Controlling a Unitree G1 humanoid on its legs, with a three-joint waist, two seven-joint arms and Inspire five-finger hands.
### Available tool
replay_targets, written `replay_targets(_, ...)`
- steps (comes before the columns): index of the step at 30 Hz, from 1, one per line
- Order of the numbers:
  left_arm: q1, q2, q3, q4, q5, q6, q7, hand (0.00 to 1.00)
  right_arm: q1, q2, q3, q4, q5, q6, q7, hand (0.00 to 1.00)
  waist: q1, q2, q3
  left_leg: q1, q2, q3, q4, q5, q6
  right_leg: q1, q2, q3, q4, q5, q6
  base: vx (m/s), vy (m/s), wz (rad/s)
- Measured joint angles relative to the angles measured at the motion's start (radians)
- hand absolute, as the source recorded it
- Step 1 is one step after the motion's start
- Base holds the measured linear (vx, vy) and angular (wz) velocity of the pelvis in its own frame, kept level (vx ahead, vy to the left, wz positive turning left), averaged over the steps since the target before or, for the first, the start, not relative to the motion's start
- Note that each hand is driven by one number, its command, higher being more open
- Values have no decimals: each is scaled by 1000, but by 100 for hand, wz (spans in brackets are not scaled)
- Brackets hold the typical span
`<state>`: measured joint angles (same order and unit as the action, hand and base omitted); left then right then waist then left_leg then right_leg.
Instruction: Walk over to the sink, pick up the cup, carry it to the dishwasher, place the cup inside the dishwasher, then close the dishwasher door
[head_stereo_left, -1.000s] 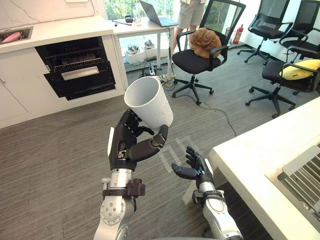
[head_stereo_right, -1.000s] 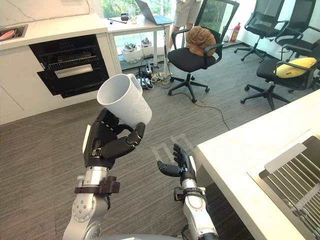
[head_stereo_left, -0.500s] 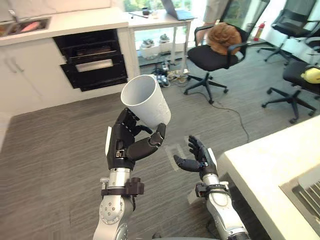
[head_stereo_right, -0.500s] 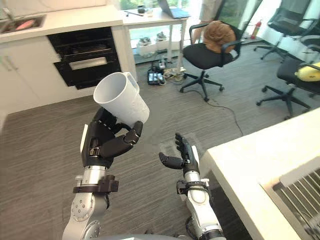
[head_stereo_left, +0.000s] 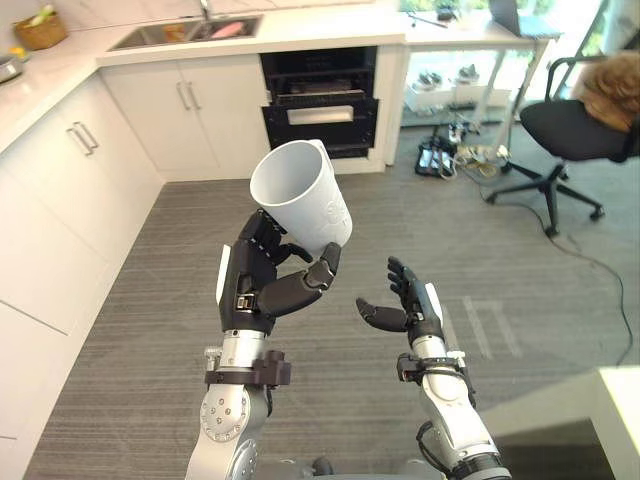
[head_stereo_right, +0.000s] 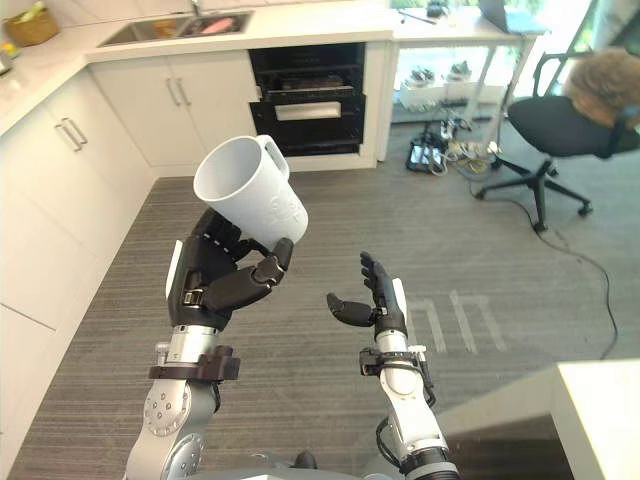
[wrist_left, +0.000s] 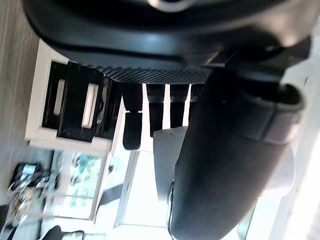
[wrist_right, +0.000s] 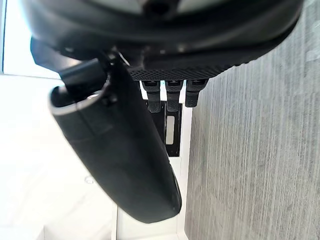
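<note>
Left eye view shows the left hand (head_stereo_left: 255, 288) raised at chest height, fingers and thumb curled round the lower part of the white cup (head_stereo_left: 298, 197), which tilts with its open mouth up and to the left, handle on the far side. Just beside it, the right hand (head_stereo_left: 412, 308) hangs empty, fingers loosely spread, palm turned toward the cup. Grey plank floor (head_stereo_left: 150, 330) lies below both. Farther off, white cabinets (head_stereo_left: 60, 190) run along the left, with the dark dishwasher (head_stereo_left: 320, 100) set under the counter, right of the sink (head_stereo_left: 185, 33). A black office chair (head_stereo_left: 565, 128) stands at far right.
</note>
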<state>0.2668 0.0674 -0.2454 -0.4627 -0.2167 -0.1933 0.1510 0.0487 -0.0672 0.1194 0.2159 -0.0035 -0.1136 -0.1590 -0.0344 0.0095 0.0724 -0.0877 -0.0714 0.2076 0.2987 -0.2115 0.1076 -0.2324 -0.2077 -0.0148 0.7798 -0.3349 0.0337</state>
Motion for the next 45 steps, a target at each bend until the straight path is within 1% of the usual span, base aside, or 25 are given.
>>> replay_targets(1, 0, 2, 11, 0, 0, 1, 3, 30, 13, 6, 0, -20, 0, 0, 4, 90, -2, 0, 0, 11, -3, -33, -12, 0, -10, -30, 51, 88, -79, -7, 14, 203, -55, 60)
replay_targets(2, 0, 2, 12, -1, 0, 1, 3, 30, 22, 8, 0, -34, 0, 0, 7, 90, -3, -3, -2, 12, -6, -44, -14, -1, -16, -34, 65, 113, -119, -5, 19, 291, -107, 85)
replay_targets(3, -2, 8, 11, -3, -2, 0, 3, 30, 50, 10, 2, -79, 0, 0, 11, 90, -1, -23, -1, 21, -23, -68, -14, -8, -29, -42, 69, 132, -241, 52, 28, 207, -109, 65)
replay_targets(4, -1, 9, 12, -1, -2, 2, 3, 30, 60, 9, 4, -97, 0, 0, 15, 90, -1, -34, 1, 28, -27, -70, -7, -17, -44, -41, 68, 145, -260, 81, 76, 216, -127, 59)
replay_targets(5, 4, 6, 10, -1, -2, 7, 3, 30, 66, 6, 4, -105, 0, 0, 17, 90, 4, -29, -2, 30, -17, -69, -5, -20, -50, -26, 75, 136, -270, 81, 74, 170, -117, 20)
replay_targets(7, 26, -2, 9, -9, -1, 7, -3, 30, 86, -5, 4, -152, 1, 0, 28, 90, 19, -14, -12, 35, 33, -68, -8, -35, -83, 14, 114, 108, -332, 96, 50, 200, -143, 3)
replay_targets(9, 36, -6, 9, -9, -3, 7, -10, 30, 86, -10, 3, -171, 1, 0, 33, 90, 18, -14, -12, 56, 52, -69, -25, -37, -88, 43, 131, 97, -365, 101, 42, 147, -113, 1)
replay_targets(10, 46, -10, 10, -9, -9, 7, -22, 30, 87, -20, -1, -181, 1, 0, 36, 90, 18, -13, -17, 69, 61, -71, -37, -36, -93, 65, 140, 93, -393, 106, 34, 145, -71, 0)
replay_targets(13, 57, -16, 17, -7, -21, 9, -37, 30, 92, -38, -19, -190, 2, 0, 41, 90, 17, -5, -32, 83, 70, -75, -44, -32, -101, 113, 148, 87, -471, 130, 32, 154, -16, -1)
replay_targets(14, 59, -16, 30, -3, -23, 13, -43, 30, 99, -44, -31, -190, 2, 0, 45, 90, 15, -2, -39, 72, 67, -75, -10, -28, -108, 142, 142, 87, -514, 149, 32, 125, 75, 8)
replay_targets(15, 56, -10, 50, 2, -26, 15, -47, 30, 101, -35, -34, -188, 2, 0, 47, 90, 15, -31, -28, 9, 52, -71, 86, -48, -111, 170, 104, 86, -545, 157, 38, 108, 84, 12)
replay_targets(16, 56, -9, 55, 3, -30, 15, -47, 30, 102, -32, -41, -182, 2, -1, 46, 90, 15, -34, -30, 3, 50, -71, 32, -69, -98, 177, 91, 85, -554, 159, 42, 79, 84, 18)
replay_targets(17, 61, -18, 62, 4, -38, 16, -48, 30, 100, -28, -64, -167, 3, -2, 48, 90, 14, -17, -39, 35, 70, -56, -155, 76, -102, 187, 89, 81, -554, 157, 47, 46, 36, 10)
replay_targets(18, 80, -30, 130, 8, -40, 27, -45, 30, 124, 15, -113, -110, 1, 4, 53, 90, -8, -14, -69, 61, 92, -75, -231, 157, -108, 216, 129, 101, -697, 267, 44, 35, 22, 6)
replay_targets(22, 80, -32, 129, 8, -40, 27, -45, 30, 124, 15, -113, -110, 1, 4, 53, 90, -9, -16, -68, 62, 93, -69, -231, 156, -108, 210, 131, 110, -697, 267, 44, 0, 0, -4)
replay_targets(25, 70, -39, 122, 15, -40, 27, -42, 30, 133, 24, -115, -110, 2, 4, 43, 90, -9, -24, -55, 57, 98, -56, -228, 156, -109, 201, 133, 115, -699, 270, 42, -8, -4, -11)
replay_targets(27, 41, -39, 99, 63, -41, 27, -41, 30, 159, 32, -120, -102, 2, 4, 23, 90, -9, -32, -47, 41, 104, -59, -223, 157, -111, 191, 127, 81, -700, 270, 40, -31, -23, 7)
replay_targets(30, 33, -42, 74, 148, -52, 38, -31, 30, 165, 41, -122, -66, 3, 5, -2, 90, -12, -28, -34, 11, 121, -60, -202, 155, -122, 167, 112, -23, -679, 271, 38, -8, -56, 1)
replay_targets(31, 31, -43, 71, 154, -55, 39, -28, 30, 165, 42, -123, -64, 3, 6, -4, 90, -12, -29, -28, 9, 123, -61, -199, 154, -124, 164, 112, -30, -675, 270, 38, -1, -74, 9)
replay_targets(33, 21, -57, 59, 200, -60, 54, -17, 30, 164, 47, -150, -50, 4, 16, -31, 90, -11, -24, -6, -35, 141, -77, -163, 148, -149, 140, 122, -68, -648, 257, 21, -21, -100, 23)
replay_targets(37, 21, -64, 55, 206, -60, 76, -5, 30, 152, 43, -189, -24, 10, 29, -69, 90, -7, -23, 8, -48, 151, -74, -149, 146, -162, 144, 126, -96, -637, 245, 14, 7, -65, 24)
replay_targets(39, 20, -68, 82, 205, -61, 76, 5, 30, 132, 44, -192, -24, 10, 30, -80, 90, -6, -23, 9, -55, 157, -71, -134, 133, -174, 143, 131, -95, -641, 245, 14, 27, -23, -5)
replay_targets(42, 17, -67, 106, 205, -61, 76, 11, 30, 111, 44, -189, -24, 10, 30, -80, 90, -1, -21, 10, -66, 166, -65, -102, 107, -168, 143, 138, -87, -647, 245, 14, 16, 2, -11)
replay_targets(44, 17, -68, 114, 205, -61, 76, 18, 30, 97, 43, -188, -24, 10, 30, -80, 90, 13, -20, 11, -78, 176, -57, -52, 68, -163, 139, 143, -72, -645, 225, 19, 12, 22, -21)
replay_targets(45, 17, -68, 114, 202, -61, 76, 19, 30, 93, 40, -188, -24, 10, 30, -80, 90, 18, -19, 11, -82, 179, -54, -29, 49, -160, 139, 144, -67, -638, 208, 15, 65, 55, -17)
